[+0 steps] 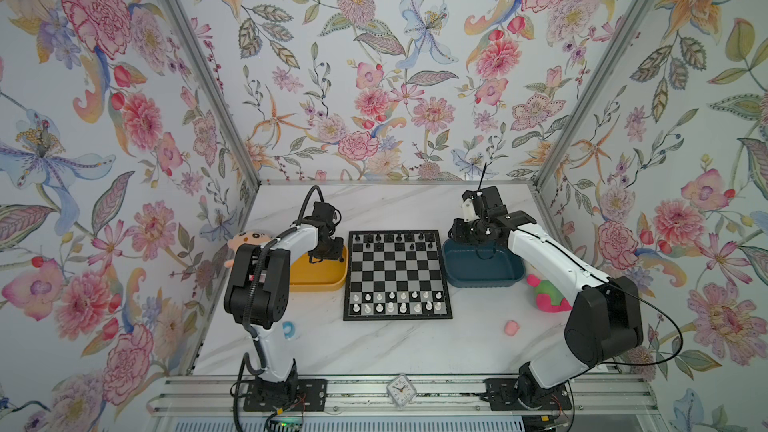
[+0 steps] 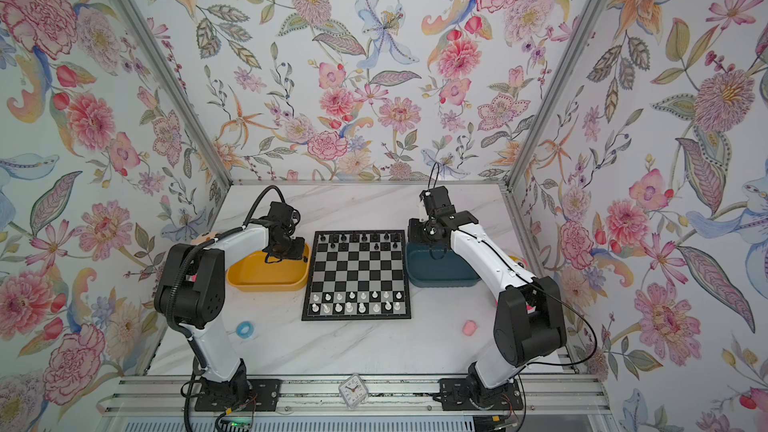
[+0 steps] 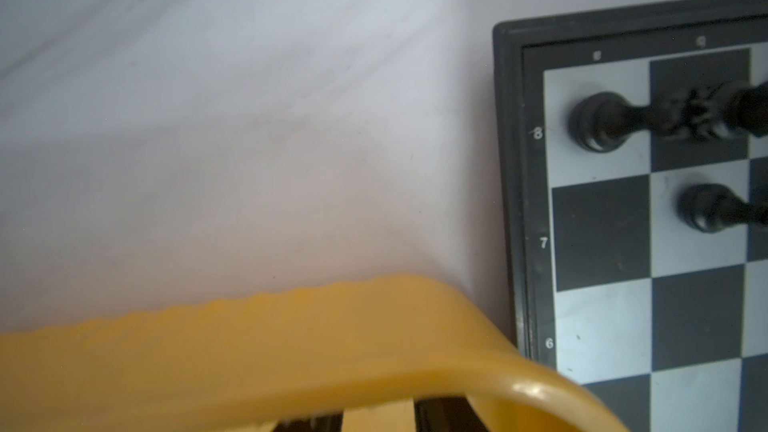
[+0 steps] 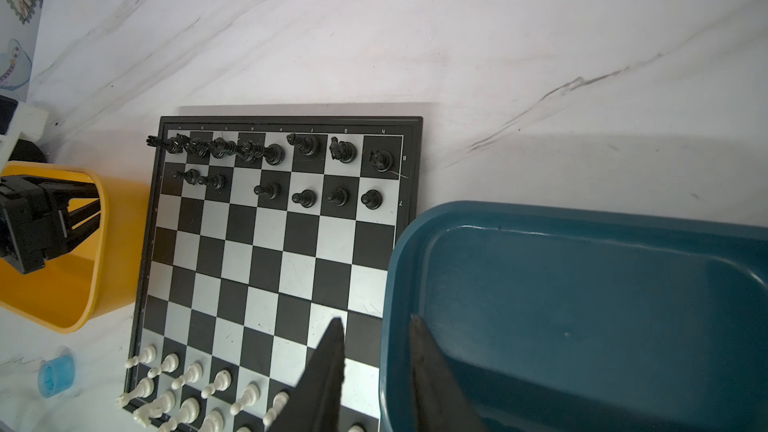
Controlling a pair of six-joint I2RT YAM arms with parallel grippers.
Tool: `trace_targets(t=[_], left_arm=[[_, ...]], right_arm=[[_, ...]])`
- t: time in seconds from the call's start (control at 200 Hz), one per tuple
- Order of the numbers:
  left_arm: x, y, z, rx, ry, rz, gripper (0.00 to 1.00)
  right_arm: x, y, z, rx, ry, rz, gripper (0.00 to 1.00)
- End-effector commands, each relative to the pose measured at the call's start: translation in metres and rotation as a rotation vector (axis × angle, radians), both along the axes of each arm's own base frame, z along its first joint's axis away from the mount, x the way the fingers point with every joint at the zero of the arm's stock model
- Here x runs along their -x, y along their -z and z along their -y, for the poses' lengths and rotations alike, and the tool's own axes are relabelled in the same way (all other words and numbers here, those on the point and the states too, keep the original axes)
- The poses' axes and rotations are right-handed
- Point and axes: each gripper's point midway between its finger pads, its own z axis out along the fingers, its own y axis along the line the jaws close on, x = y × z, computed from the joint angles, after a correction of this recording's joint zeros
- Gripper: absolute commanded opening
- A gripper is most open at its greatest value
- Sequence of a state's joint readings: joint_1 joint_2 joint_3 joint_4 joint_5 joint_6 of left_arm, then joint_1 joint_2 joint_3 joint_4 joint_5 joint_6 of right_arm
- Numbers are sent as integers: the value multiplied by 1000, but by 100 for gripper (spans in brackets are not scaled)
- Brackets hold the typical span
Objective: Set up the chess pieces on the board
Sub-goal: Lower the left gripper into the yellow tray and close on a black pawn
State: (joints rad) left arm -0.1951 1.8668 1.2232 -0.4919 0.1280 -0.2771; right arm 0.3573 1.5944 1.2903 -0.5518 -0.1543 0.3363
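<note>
Nearest, a small clock sat on the front rail. Beyond it on the marble counter lay a blue ring to the left and a pink lump to the right, both well apart from the board. The board lay flat in the middle of the counter, between the two arms.

The white chess pieces stood on its two nearest rows, and the middle rows were bare squares. A pink-and-green plush toy lay to the right, partly behind the right arm.

Farther back, a yellow tray sat just beside the board's left edge and a blue tray beside its right edge. The left pincer reached down inside the yellow tray. Its fingers were a little apart, but its tips were hidden by the rim, so I could not tell whether it gripped anything. The right pincer hung over the board-side rim of the blue tray, fingers parted and nothing between them.

The black chess pieces filled the farthest row, with six pawns in the next row. A plush doll peeked out behind the left arm.
</note>
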Motion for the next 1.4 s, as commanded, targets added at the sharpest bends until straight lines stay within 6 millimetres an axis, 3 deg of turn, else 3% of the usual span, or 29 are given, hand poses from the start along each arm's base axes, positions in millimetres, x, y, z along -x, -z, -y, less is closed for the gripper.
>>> trace_targets(t=[0.0,1.016,1.396], left_arm=[[-10,-4,0,23,-19,17,29],[-7,8,3,35,-11,-13,18],[-6,2,0,23,-14,-8,3]], right_arm=[[-4,-2,0,-10,1,9,29],[-3,1,1,-10,3,0,29],[-3,1,-2,-17,-4,-3,29]])
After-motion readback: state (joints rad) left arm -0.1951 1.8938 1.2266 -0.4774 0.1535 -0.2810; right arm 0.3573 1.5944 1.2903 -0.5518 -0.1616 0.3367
